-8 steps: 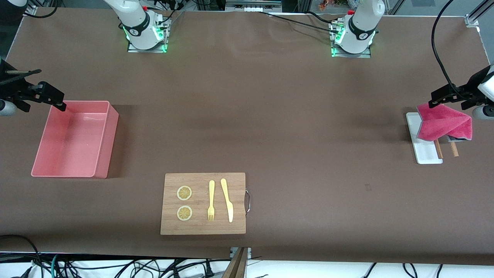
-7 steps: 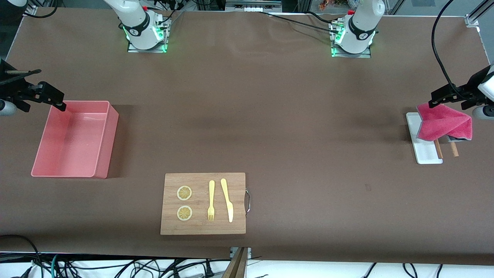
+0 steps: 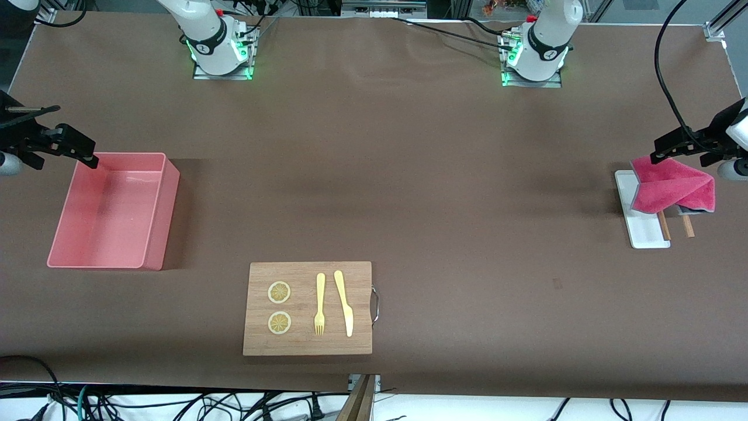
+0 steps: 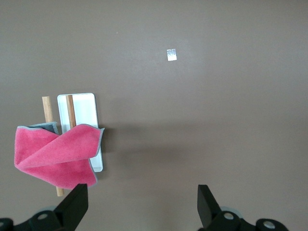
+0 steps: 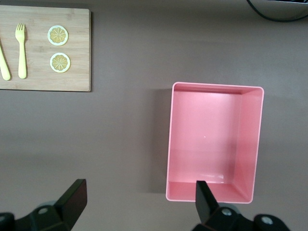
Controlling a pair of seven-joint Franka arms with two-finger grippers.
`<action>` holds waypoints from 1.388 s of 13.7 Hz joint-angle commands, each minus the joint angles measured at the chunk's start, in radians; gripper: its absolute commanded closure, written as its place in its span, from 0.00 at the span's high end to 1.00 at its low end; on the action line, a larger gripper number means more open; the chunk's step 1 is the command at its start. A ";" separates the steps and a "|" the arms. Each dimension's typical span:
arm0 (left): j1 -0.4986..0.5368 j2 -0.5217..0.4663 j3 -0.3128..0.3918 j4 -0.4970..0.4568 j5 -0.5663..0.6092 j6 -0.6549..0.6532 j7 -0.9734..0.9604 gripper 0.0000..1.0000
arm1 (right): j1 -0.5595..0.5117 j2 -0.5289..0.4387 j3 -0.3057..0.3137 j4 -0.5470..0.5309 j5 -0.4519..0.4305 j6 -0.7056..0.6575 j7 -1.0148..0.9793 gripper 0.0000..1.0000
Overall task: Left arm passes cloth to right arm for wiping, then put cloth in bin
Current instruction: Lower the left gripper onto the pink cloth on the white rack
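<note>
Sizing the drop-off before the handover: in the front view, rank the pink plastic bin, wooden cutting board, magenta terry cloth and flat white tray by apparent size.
1-2. Pink plastic bin and wooden cutting board: look alike, no clear ranking.
3-4. Magenta terry cloth and flat white tray: unsure, the cloth hides part of the tray.

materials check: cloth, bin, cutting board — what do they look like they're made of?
Cloth: soft magenta terry-like fabric, matte, folds and droops, thin grey edge.
Bin: pale pink plastic by the look, smooth with a faint sheen, straight thin walls.
Cutting board: light wood, possibly bamboo, visible grain in strips, with a metal-looking wire handle.
</note>
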 commanded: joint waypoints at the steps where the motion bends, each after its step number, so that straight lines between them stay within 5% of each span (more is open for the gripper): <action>1: 0.016 0.016 0.002 0.045 -0.005 -0.013 0.010 1.00 | -0.003 0.009 -0.003 0.021 0.008 -0.002 -0.012 1.00; 19: 0.021 0.088 -0.002 0.089 -0.008 -0.020 -0.048 1.00 | 0.002 0.013 0.000 0.021 0.008 -0.001 -0.010 1.00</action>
